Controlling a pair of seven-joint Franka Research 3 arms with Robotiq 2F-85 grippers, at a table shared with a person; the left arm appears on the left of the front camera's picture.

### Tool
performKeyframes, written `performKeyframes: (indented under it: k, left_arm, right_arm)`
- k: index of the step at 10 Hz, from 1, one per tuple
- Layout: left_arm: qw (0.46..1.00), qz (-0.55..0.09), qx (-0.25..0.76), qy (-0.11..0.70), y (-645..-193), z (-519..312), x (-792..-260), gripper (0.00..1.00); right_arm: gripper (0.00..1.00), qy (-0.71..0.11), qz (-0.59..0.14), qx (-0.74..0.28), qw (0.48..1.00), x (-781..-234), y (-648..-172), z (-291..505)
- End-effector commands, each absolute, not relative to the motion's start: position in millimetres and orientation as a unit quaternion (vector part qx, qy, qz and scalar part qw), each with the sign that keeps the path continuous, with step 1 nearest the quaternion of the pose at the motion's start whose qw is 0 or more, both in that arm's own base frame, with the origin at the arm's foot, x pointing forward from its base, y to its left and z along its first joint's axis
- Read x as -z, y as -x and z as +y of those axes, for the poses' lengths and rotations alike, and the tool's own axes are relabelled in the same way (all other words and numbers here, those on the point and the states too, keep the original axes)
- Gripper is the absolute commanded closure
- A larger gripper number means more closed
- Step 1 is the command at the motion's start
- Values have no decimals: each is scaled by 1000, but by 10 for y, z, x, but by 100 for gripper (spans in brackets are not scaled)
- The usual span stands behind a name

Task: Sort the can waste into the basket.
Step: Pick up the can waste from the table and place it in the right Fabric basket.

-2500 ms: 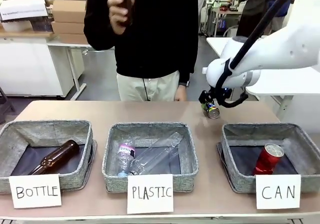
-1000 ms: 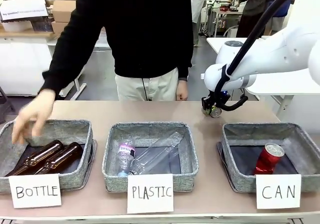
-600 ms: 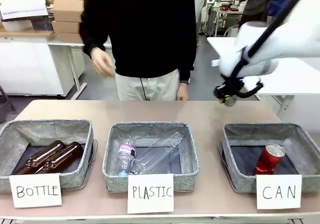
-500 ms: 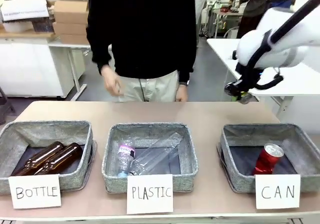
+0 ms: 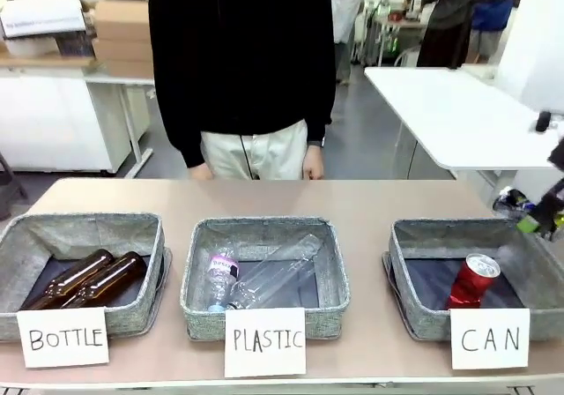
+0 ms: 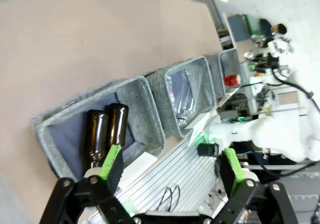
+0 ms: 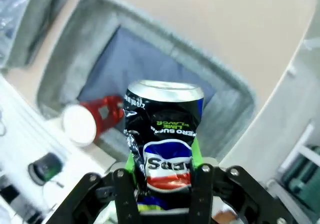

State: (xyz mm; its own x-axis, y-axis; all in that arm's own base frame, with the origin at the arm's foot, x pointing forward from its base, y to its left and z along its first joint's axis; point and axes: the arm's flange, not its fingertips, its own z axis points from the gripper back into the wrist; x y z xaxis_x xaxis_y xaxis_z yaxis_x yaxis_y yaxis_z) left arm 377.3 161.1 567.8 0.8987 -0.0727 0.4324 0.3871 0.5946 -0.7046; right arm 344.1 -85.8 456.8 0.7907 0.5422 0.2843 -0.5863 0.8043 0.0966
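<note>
The crushed dark-blue can (image 7: 163, 134) stands upright between the green pads of my right gripper (image 7: 163, 166), which is shut on it. Below it lies the grey "CAN" basket (image 7: 75, 49) with the red can (image 7: 97, 116) on its dark lining. From the front, the right gripper (image 5: 539, 219) barely shows at the picture's right edge, above the far right corner of the basket (image 5: 414, 320); the red can (image 5: 473, 280) leans inside. My left gripper (image 6: 172, 165) hangs open with nothing between its fingers, high over the left end of the table.
A "BOTTLE" basket (image 5: 88, 227) at the left holds two brown bottles (image 5: 88, 276). The middle "PLASTIC" basket (image 5: 264, 227) holds clear plastic bottles (image 5: 264, 276). A person in a black top (image 5: 242, 60) stands at the far side, hands down by the table edge.
My right arm has swung right with the blue can, from beside the table's middle to above the CAN basket. The person laid a second brown bottle in the BOTTLE basket and drew the hand back.
</note>
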Motion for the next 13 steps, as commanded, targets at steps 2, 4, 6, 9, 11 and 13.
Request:
performKeyframes:
  k: [2, 4, 6, 9, 11, 13]
  left_arm:
    - [874, -179, 134, 431, -3749, 1603, -5677, 0]
    - [874, -179, 134, 431, -3749, 1603, -5677, 0]
    - [874, -179, 134, 431, -3749, 1603, -5677, 0]
    - [874, -179, 134, 431, -3749, 1603, -5677, 0]
    - [874, -179, 134, 431, -3749, 1603, -5677, 0]
    - [874, -179, 134, 431, -3749, 1603, -5677, 0]
  right_arm:
    - [100, -91, -132, -324, 932, -4442, -3464, -854]
    - [100, -82, -145, -323, 932, -4464, -3449, -821]
    - [1, -87, -144, -327, 930, -4435, -3442, -749]
    - [0, -90, -156, -325, 928, -4463, -3424, -704]
    - [0, -95, -167, -315, 929, -4515, -3456, -674]
    - [0, -204, -267, -247, 909, -4694, -3549, -587]
